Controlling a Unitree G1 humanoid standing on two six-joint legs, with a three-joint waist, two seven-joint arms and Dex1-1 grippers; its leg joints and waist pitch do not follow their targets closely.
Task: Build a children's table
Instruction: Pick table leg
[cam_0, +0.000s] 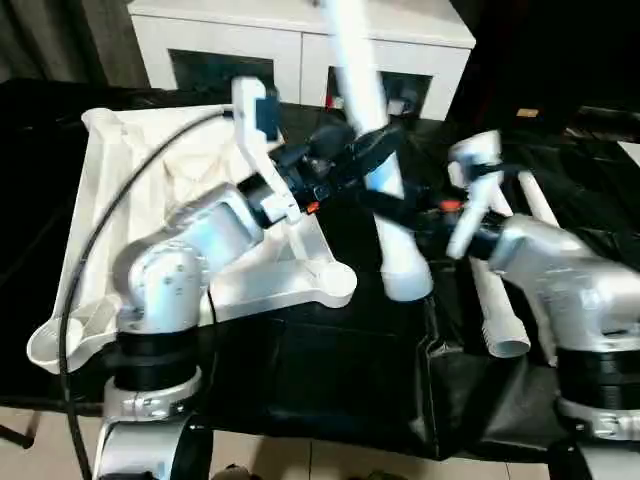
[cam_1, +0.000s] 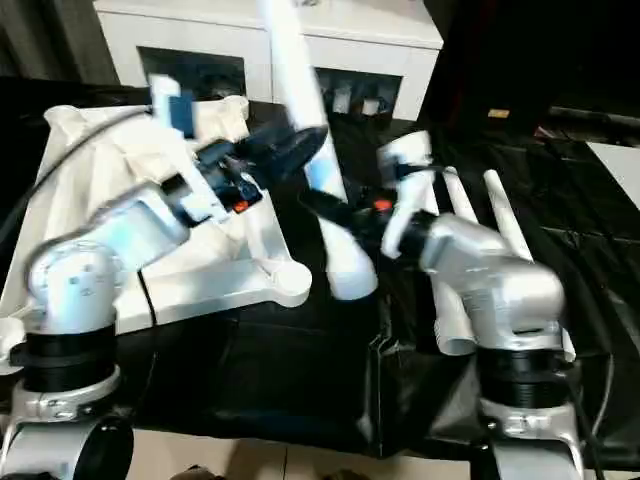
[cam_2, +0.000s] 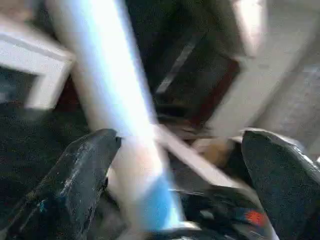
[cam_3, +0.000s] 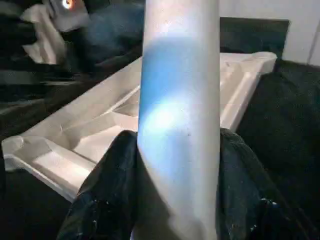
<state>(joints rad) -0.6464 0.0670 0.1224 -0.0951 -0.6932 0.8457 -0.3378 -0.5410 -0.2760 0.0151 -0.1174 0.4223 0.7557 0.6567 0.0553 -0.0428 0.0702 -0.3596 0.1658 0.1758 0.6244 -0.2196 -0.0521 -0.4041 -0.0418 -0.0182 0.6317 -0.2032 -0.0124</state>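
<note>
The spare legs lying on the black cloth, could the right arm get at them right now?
Probably not yet. The right gripper is shut on a raised leg, so it is occupied. The spare legs lie uncovered on the cloth beside that arm, so the way looks free once it lets go.

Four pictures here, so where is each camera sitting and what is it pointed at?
Left eye view: on the head, looking down over both silver forearms at the tabletop and upright leg.
Right eye view: beside it, same scene.
Left wrist view: on the left arm; left gripper open around the leg.
Right wrist view: on the right arm; right gripper clamps the leg.
All four share that leg.
</note>
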